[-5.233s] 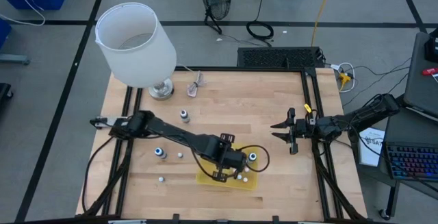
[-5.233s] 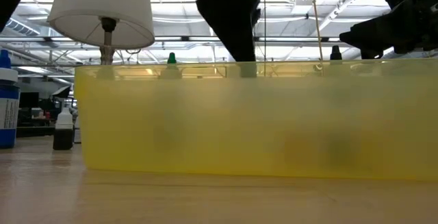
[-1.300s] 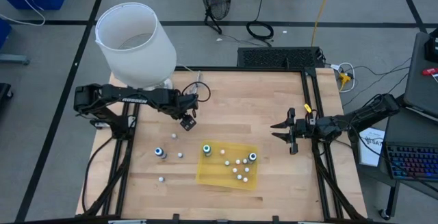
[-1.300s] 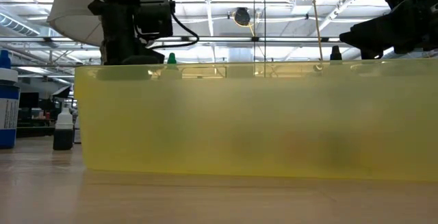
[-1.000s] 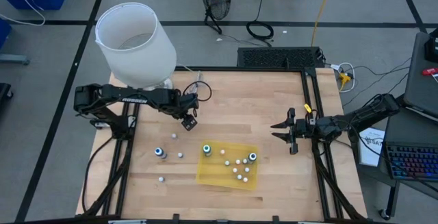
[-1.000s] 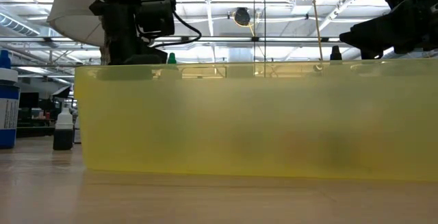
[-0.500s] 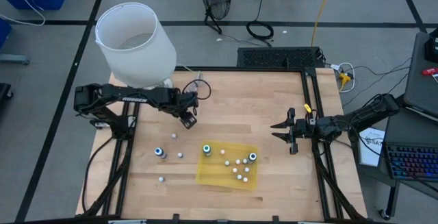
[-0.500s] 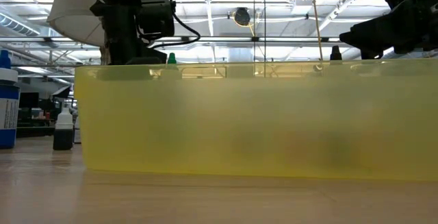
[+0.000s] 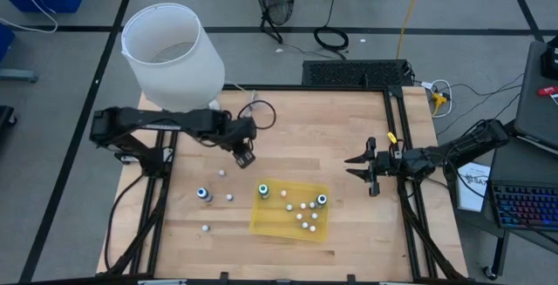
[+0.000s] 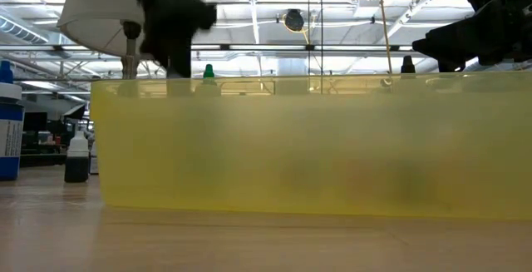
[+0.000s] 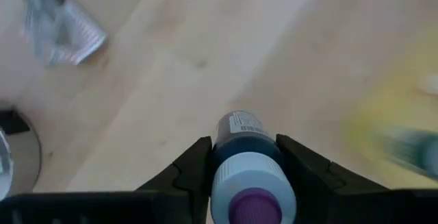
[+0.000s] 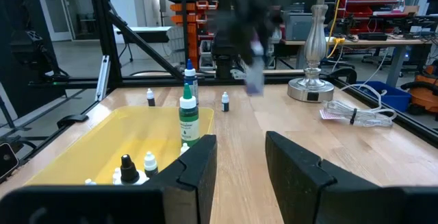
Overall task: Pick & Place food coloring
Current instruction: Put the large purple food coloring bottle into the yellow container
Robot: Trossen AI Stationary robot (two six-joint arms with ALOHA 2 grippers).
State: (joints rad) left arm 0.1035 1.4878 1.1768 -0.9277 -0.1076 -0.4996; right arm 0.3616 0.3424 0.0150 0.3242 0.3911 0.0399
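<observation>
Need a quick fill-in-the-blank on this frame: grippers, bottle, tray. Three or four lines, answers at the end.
1. The left gripper is shut on a dark bottle whose cap tip is ____.
2. The right gripper holds nothing; its fingers stand ____.
3. The tall bottle standing in the yellow tray has a ____ label.
4. The lamp stands at the table's ____ side, seen from above.

Missing words: purple; open; green; left
</observation>
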